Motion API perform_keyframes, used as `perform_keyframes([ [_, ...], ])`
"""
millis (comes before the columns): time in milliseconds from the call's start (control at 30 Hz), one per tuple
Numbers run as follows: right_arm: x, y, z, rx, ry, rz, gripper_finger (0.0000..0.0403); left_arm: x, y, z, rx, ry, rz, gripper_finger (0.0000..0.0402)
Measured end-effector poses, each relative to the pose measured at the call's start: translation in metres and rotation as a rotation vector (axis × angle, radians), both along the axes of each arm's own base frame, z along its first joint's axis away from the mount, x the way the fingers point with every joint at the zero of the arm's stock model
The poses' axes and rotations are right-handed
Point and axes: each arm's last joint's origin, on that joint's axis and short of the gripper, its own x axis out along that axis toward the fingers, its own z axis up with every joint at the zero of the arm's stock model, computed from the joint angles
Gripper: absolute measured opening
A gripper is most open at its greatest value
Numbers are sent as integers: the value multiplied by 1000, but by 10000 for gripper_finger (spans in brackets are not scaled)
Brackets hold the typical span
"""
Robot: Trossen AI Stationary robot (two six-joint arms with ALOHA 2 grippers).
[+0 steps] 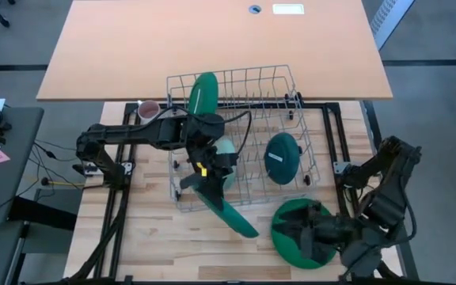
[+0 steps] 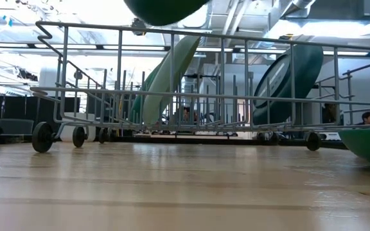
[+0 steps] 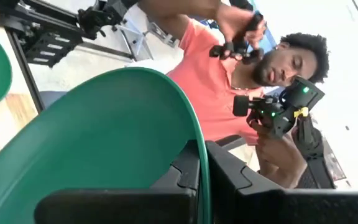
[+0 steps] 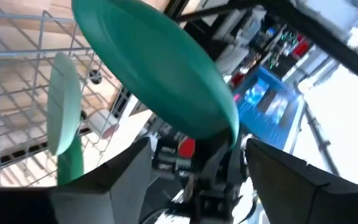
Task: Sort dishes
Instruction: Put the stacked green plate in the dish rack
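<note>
A wire dish rack (image 1: 244,87) stands mid-table. In it a large dark green plate (image 1: 203,93), a small pale mint plate (image 1: 225,148) and a dark teal plate (image 1: 282,157) stand on edge between the wires. My left gripper (image 1: 204,176) is at the rack's near left corner, shut on a second large dark green plate (image 1: 229,212), which is raised above the table and also shows in the low view (image 2: 166,8). A third dark green plate (image 1: 285,237) lies on the table at the near right. My right gripper (image 1: 311,231) is over it, open (image 4: 197,180). My left gripper pinches the raised plate's rim (image 3: 202,163) between its two fingers, one finger on each face. The plate stands on edge in the hold, tilted, and is lifted clear of the table and the rack. My right gripper lies over the plate on the table; it does not touch the plate.
A small pinkish mug (image 1: 147,110) stands by the rack's far left corner. The rack rolls on small wheels (image 2: 42,136). A person in an orange shirt (image 3: 213,81) shows beyond the table. Bare wood lies at the near left (image 1: 149,245).
</note>
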Motion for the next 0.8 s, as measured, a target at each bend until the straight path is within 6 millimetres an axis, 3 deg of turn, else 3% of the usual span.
perform_keyframes([
  [233, 35, 12, -17, -87, 16, 36, 277, 1, 1, -2, 8, -3, -10, 6],
  [500, 58, 28, -27, -192, -13, 116, 277, -2, 0, -6, -6, 35, -60, 6],
  [800, 88, 27, -48, -297, 23, 107, 277, -2, -1, -6, -5, 63, -39, 6],
])
